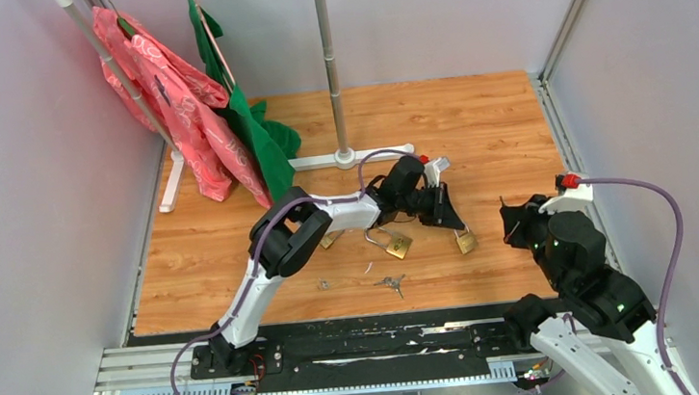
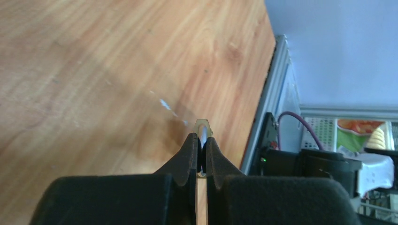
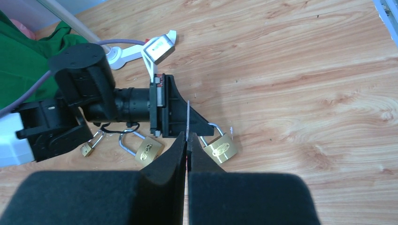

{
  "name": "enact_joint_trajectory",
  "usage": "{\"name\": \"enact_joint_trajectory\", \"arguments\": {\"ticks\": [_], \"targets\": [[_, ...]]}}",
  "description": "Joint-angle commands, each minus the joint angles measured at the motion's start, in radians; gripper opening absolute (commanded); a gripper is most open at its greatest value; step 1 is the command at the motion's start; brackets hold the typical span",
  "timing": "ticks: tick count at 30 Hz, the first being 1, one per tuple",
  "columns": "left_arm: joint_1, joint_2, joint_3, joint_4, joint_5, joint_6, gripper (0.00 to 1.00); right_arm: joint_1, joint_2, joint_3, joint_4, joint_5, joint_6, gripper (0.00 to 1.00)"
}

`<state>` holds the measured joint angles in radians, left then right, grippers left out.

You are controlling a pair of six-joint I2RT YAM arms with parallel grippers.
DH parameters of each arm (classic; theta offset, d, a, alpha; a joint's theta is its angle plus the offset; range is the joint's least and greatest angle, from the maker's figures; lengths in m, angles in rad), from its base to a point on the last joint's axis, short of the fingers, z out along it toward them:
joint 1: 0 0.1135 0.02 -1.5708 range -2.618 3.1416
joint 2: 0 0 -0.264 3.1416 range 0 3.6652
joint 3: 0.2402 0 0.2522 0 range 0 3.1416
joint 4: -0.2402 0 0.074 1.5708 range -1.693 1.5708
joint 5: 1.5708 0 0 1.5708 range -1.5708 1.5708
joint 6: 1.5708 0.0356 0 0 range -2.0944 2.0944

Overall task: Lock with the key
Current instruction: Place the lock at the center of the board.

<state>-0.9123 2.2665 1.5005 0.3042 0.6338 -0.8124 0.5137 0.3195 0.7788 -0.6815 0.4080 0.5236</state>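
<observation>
Brass padlock is held off the surface, pinched by the left fingers, likely to steady it; right fingers nip the key, blade aimed towards it.

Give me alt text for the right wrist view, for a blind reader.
The right gripper has its black jaws shut on a thin silver key, seen edge-on, aimed at the black left gripper over the wooden table. That gripper's tip meets the shackle of a brass padlock; a second brass padlock and a small brass padlock lie nearby.
</observation>
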Motion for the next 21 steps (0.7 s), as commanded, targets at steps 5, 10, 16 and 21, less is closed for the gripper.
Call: {"name": "enact_joint_trajectory", "arguments": {"ticks": [5, 10, 16, 21], "targets": [[0.000, 0.068, 0.071, 0.058, -0.048, -0.025, 0.01, -0.015, 0.014, 0.000, -0.036, -0.076, -0.012, 0.00], [0.004, 0.068, 0.051, 0.052, -0.074, -0.023, 0.44, -0.015, 0.023, -0.009, -0.040, -0.080, 0.006, 0.00], [0.018, 0.003, 0.045, -0.057, -0.136, 0.067, 0.67, -0.016, 0.023, -0.004, -0.062, -0.091, 0.011, 0.00], [0.027, -0.110, 0.084, -0.269, -0.224, 0.216, 0.76, -0.015, 0.025, -0.030, -0.080, -0.126, 0.023, 0.00]]}}
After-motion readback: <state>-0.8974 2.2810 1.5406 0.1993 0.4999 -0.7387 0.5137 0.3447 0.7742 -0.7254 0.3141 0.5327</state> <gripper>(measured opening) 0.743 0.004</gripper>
